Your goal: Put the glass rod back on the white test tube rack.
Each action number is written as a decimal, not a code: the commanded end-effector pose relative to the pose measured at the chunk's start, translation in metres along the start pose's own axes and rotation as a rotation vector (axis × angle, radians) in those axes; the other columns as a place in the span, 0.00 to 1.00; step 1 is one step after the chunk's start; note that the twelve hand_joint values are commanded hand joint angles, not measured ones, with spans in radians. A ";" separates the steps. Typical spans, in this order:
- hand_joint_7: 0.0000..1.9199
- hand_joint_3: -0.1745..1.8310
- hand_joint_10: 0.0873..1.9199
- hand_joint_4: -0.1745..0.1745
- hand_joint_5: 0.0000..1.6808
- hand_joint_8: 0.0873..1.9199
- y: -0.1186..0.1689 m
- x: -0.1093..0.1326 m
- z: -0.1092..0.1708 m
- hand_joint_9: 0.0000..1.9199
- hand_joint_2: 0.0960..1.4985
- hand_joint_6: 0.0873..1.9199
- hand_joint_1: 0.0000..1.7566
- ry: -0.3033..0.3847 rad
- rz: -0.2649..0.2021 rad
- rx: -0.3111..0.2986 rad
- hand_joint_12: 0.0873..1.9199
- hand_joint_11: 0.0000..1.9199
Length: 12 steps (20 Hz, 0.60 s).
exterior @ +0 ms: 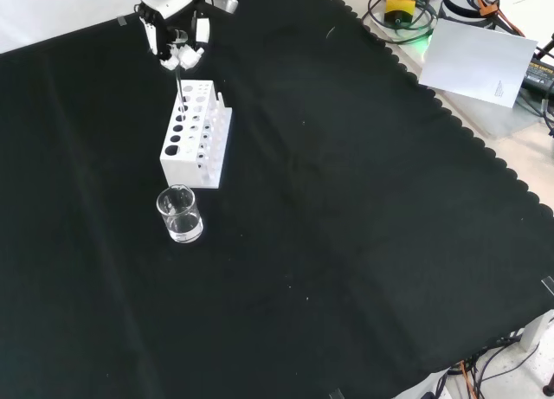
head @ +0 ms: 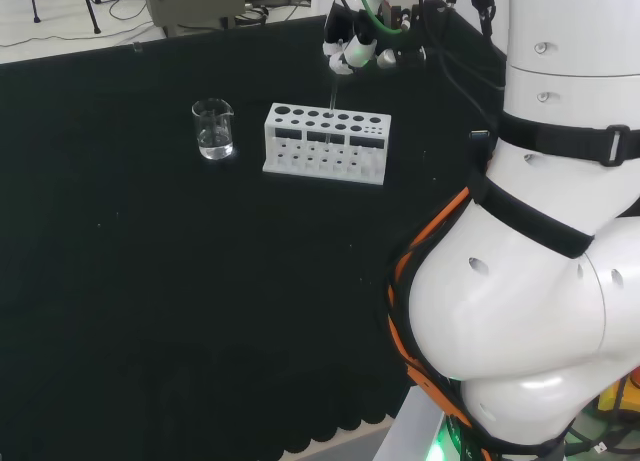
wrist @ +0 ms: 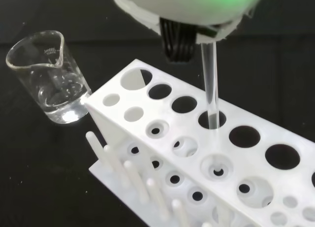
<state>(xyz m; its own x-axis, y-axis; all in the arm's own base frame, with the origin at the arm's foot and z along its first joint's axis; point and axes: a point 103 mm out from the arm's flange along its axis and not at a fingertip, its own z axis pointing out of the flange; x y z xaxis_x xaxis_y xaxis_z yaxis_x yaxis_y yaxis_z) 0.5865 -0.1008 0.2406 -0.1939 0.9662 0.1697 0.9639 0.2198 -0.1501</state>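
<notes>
Wrist view looks down the clear rod (wrist: 210,84), which hangs upright from under the blurred white robot hand (wrist: 187,5) and has its lower end inside one of the big round holes along the top row of the white rack (wrist: 197,153). That hole is about the fourth from the rack's end nearest the beaker (wrist: 51,79); the rod's tip seems to sit well below the rim, though how deep it reaches is hard to tell. Smaller holes run in rows below the big ones, and a line of white pegs stands along the rack's low front ledge. The beaker stands upright on the black cloth just beside the rack's end, apart from it, and looks to hold a little clear liquid.

Head view has the robot hand (head: 352,43) above the rack (head: 326,143), its fingers curled downward and pinching the top of the rod (head: 331,93), a thin faint line dropping from the fingertips to the rack's top row. The beaker (head: 213,129) stands to the left of the rack, near it, with a gap between. The arm's big white links fill the right side.

Front view places the robot hand (exterior: 177,31) at the top left, over the far end of the rack (exterior: 196,135), with the rod (exterior: 180,83) showing as a pale vertical streak between fingers and rack top. The beaker (exterior: 179,214) stands nearer the camera, just in front of the rack on the bench (exterior: 363,243).
</notes>
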 end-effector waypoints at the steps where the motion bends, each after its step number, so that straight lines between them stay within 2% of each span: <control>1: 0.70 0.47 0.31 0.00 0.57 0.26 0.002 -0.001 -0.010 0.98 0.29 0.39 0.75 0.022 -0.015 0.025 0.38 0.99; 3: 0.69 0.52 0.30 0.00 0.50 0.25 0.002 -0.001 -0.012 0.98 0.24 0.41 0.76 0.014 -0.016 0.019 0.41 1.00; 7: 0.66 0.54 0.30 0.00 0.40 0.25 0.001 -0.003 -0.017 0.99 0.22 0.44 0.76 0.009 -0.015 0.013 0.47 1.00; 12: 0.63 0.53 0.30 0.00 0.34 0.25 -0.005 -0.005 -0.024 1.00 0.21 0.44 0.77 0.005 -0.013 -0.002 0.52 1.00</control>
<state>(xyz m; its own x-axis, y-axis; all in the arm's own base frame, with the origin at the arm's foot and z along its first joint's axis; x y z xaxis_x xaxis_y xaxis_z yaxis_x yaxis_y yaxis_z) 0.5907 -0.1058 0.2589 -0.2066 0.9618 0.1795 0.9599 0.2348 -0.1533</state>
